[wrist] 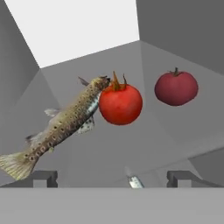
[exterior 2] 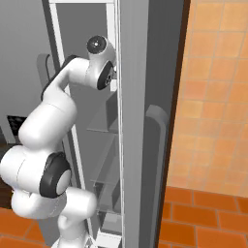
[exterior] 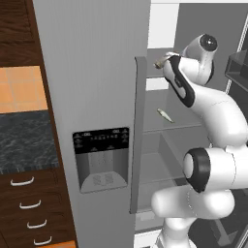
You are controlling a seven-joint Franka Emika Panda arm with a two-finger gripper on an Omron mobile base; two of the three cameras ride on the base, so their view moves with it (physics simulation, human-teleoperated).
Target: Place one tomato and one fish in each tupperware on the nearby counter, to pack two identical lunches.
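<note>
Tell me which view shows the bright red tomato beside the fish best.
The hand view: the bright red tomato sits central and unobstructed on the fridge shelf, touching the head of the spotted fish. The left base view catches a fish on a lower shelf; the right base view looks along the fridge's edge.

In the hand view the wide-spread gripper [wrist: 112,178] faces a fridge shelf [wrist: 109,153] with bare grey floor just ahead. A spotted fish [wrist: 61,127] lies slantwise on the left, its head touching a bright red tomato [wrist: 120,104] in the middle. A darker tomato [wrist: 176,87] sits apart on the right, with a free gap between the two tomatoes. The fridge walls close in on both sides.
</note>
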